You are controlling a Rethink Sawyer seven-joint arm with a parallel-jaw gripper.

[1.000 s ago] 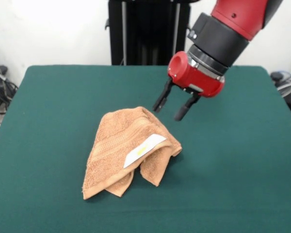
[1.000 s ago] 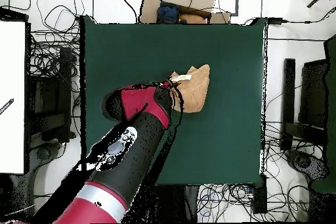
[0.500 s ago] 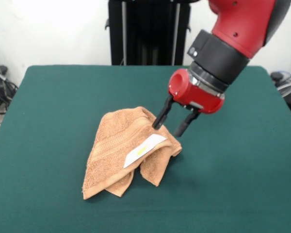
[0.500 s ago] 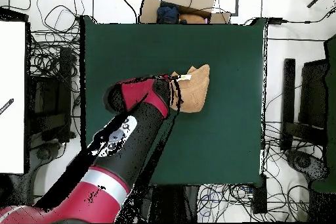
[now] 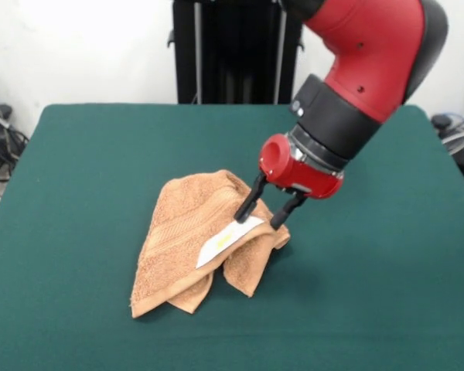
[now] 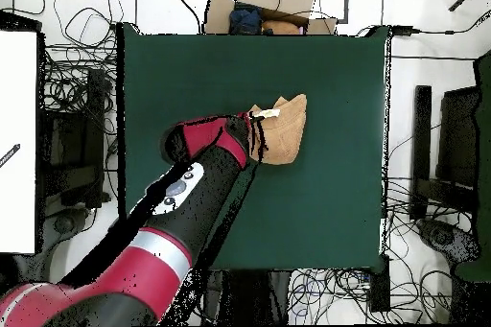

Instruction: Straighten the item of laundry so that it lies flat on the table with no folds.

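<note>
Orange towel (image 5: 193, 247) bunched up in folds near the middle of the green table (image 5: 77, 170), white tag (image 5: 228, 238) on top. Gripper (image 5: 259, 215) down at the towel's top fold, fingers open on either side of it.

The towel (image 5: 197, 243), an orange-tan terry piece, is being seen bunched and folded over itself near the middle of the dark green worktop (image 5: 77, 170), not lying flat. Several layers are being stacked, with loose corners hanging toward the near edge. A woven band is being shown running along its left side. A white tag (image 5: 230, 238) with yellow print is being displayed on the upper fold. In the overhead view the towel (image 6: 283, 131) is being seen as a small crumpled heap.
</note>
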